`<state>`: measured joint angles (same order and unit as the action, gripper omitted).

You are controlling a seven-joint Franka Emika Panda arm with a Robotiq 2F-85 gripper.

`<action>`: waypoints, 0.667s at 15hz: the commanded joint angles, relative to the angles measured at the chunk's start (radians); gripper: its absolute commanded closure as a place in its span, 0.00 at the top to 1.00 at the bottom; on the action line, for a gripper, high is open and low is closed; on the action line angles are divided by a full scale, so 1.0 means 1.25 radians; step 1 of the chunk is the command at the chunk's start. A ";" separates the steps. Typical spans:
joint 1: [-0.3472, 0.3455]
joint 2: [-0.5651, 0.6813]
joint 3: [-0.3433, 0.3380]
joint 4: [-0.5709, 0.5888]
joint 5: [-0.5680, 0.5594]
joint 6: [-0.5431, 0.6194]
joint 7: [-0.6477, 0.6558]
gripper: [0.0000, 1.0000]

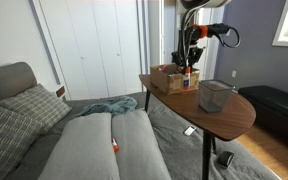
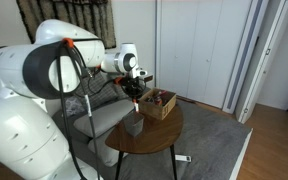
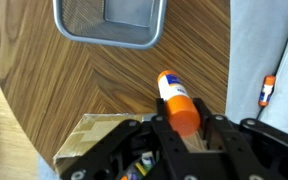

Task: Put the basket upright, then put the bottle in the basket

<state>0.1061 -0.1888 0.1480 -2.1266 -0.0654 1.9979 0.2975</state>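
Bottle (image 3: pixel 176 100) is pinched between the gripper (image 3: pixel 181 128) fingers, apparently held clear above the wooden table (image 3: pixel 74 90). Beyond it the basket (image 3: pixel 109 42) already stands upright. Next move: carry the bottle over its mouth, lower, release.

No lettering is showing clearly enough to read in any view. The bottle (image 3: pixel 176 100) is presenting only blurred white, orange and blue surfaces, and the brown box (image 3: pixel 94 135) is displaying no legible print.
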 commanded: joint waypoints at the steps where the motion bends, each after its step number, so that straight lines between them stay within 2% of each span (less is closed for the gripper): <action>1: -0.011 -0.120 -0.012 0.028 0.006 -0.108 -0.009 0.08; 5: -0.029 -0.205 -0.026 0.053 0.011 -0.176 -0.008 0.08; 10: -0.057 -0.254 -0.047 0.002 0.018 -0.229 -0.004 0.08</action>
<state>0.0578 -0.4716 0.1009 -2.0774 -0.0641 1.7307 0.2975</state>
